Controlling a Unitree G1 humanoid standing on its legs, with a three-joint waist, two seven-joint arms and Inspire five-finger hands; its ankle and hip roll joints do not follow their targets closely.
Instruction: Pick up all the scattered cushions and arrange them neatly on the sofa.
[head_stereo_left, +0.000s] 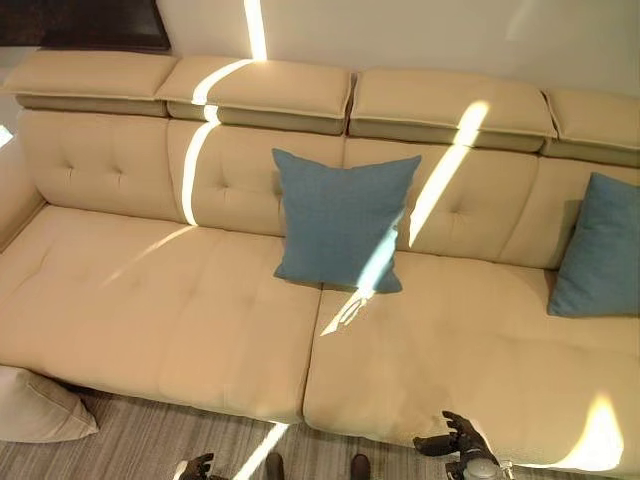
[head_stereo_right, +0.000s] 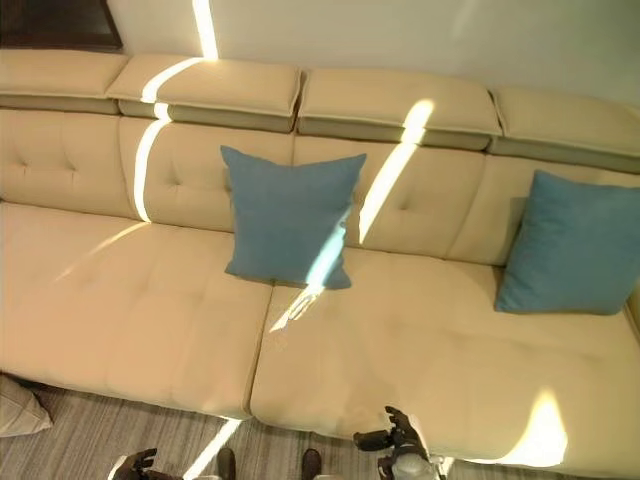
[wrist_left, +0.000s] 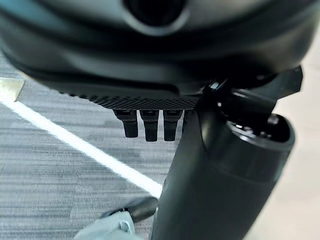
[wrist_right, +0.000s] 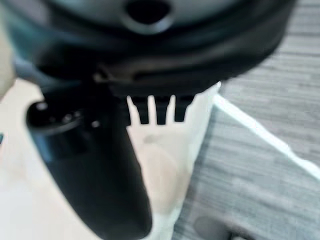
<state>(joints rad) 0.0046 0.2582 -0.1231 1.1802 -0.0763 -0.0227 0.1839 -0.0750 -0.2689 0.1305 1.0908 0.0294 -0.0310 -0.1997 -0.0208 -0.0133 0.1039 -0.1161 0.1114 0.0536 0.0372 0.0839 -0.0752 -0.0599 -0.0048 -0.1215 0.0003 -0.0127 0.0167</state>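
I am looking down on a long beige upholstered sofa (head_stereo_left: 200, 320) with tufted back cushions and padded headrests along its top edge. A square blue fabric cushion (head_stereo_left: 340, 220) stands upright near the middle of the seat, leaning against the backrest just beside the seam between two seat sections. A second blue fabric cushion (head_stereo_right: 575, 245) leans upright against the backrest at the sofa's right end, well apart from the first. A pale beige cushion (head_stereo_left: 40, 408) lies on the grey striped carpet floor (head_stereo_left: 150, 440), by the sofa's front left corner, partly tucked against the sofa's base.

My right hand (head_stereo_left: 455, 438) hangs at the sofa's front edge, toward its right half, over the seat's lip. Its fingers (wrist_right: 160, 111) point straight out with the thumb spread to one side, loose and empty; in its wrist view the beige seat edge and the carpet lie past them.

My left hand (head_stereo_left: 195, 466) is high over the carpet in front of the sofa, apart from the beige floor cushion. Its fingers (wrist_left: 147, 127) are extended and relaxed, holding nothing, with the carpet and a bright streak of sunlight (wrist_left: 75, 145) beyond them.

Sunlight stripes also cross the backrest and seat.
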